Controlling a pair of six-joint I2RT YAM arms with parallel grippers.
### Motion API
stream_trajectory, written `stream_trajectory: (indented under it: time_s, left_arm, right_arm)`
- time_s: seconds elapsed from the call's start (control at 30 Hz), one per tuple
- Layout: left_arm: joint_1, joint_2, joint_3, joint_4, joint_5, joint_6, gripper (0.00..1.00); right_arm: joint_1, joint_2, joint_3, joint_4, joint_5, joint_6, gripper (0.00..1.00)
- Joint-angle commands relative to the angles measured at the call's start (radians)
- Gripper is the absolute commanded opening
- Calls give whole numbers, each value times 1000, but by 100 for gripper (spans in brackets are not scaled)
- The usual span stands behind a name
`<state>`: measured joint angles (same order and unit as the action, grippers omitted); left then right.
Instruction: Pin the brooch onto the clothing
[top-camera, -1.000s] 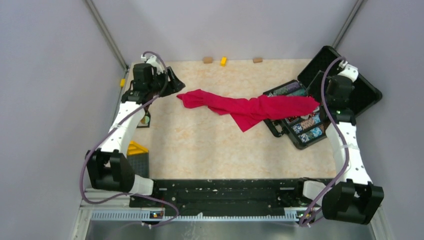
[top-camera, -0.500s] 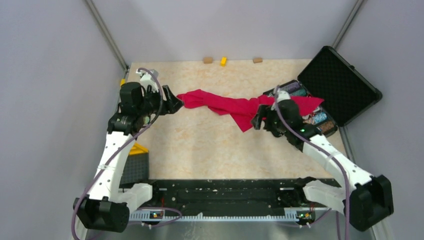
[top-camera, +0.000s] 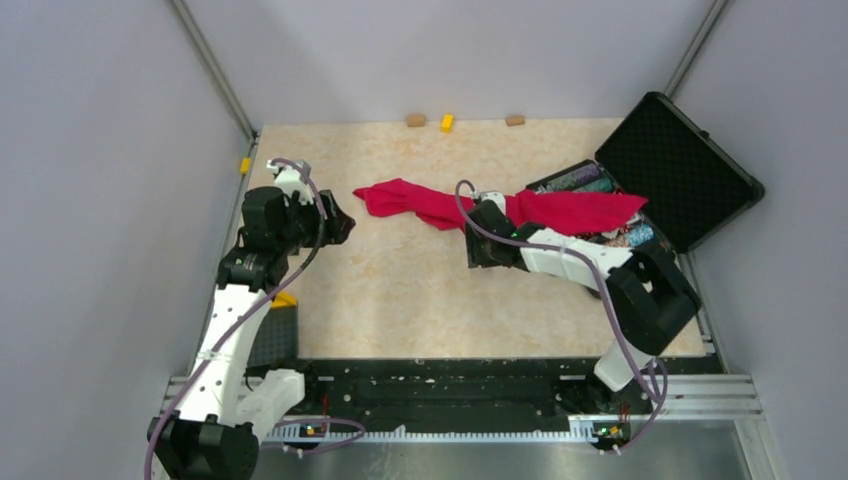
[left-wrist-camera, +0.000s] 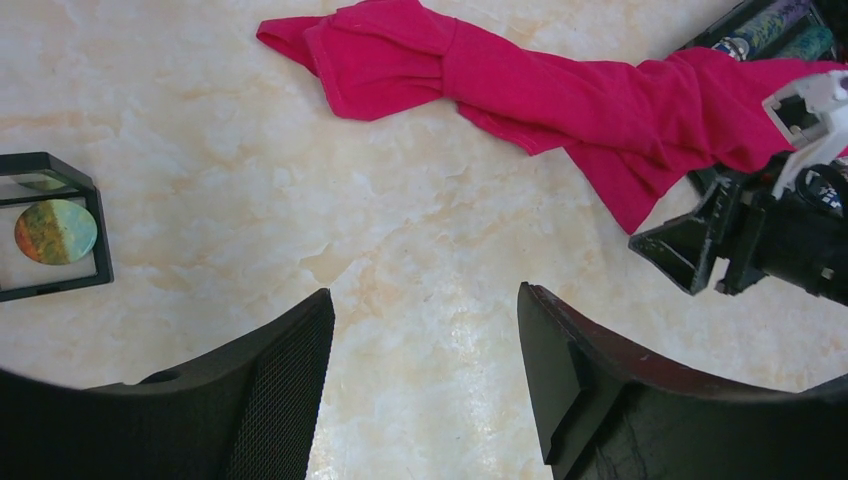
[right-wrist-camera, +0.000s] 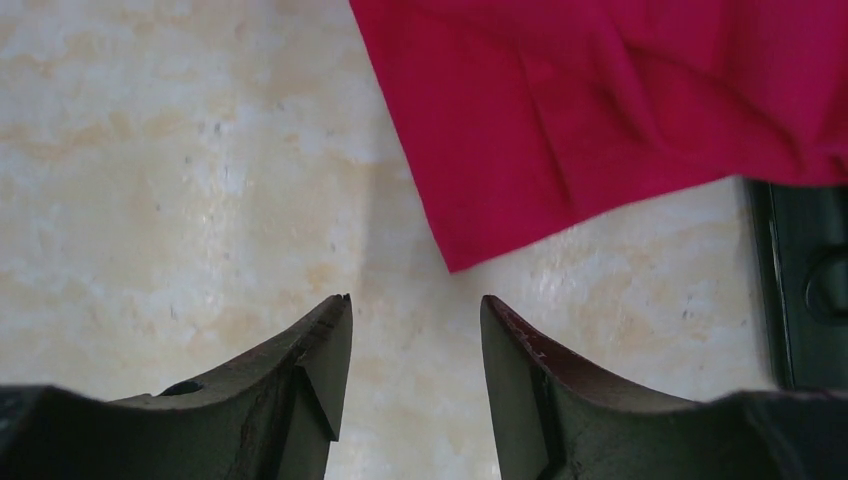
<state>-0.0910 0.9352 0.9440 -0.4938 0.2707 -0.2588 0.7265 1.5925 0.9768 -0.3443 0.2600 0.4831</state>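
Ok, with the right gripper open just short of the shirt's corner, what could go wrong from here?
The right gripper hangs over bare table beside the pointed corner of the shirt; closing there may catch nothing or only a thin edge.
The shirt's other end lies draped over the open black case; pulling could snag it or drag trinkets out.
The brooch sits inside a small black-framed box near the open left gripper; the frame may block a clean pick.

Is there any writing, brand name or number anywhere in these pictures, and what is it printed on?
No text can be read in any view.
The red T-shirt shows no print or label.
The round brooch bears only green and orange colour, no lettering.
The trinkets in the black case are too small to tell.
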Motion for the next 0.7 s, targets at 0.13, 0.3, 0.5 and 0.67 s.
stream_trajectory:
  time_s: [0.13, 0.3, 0.5, 0.67]
  left_arm:
    - [5, -41, -4, 50, 7, 6, 71]
    - [5, -43, -11, 51, 14, 5, 71]
    - [5, -22, -12, 41, -10, 14, 71]
    - [5, -19, -14, 32, -45, 30, 71]
  right_arm:
    - [7, 190, 168, -26, 123, 9, 47]
    - [7, 224, 184, -87, 192, 49, 42]
    - [-8, 249, 157, -79, 201, 54, 36]
    - [-27, 217, 130, -56, 168, 18, 1]
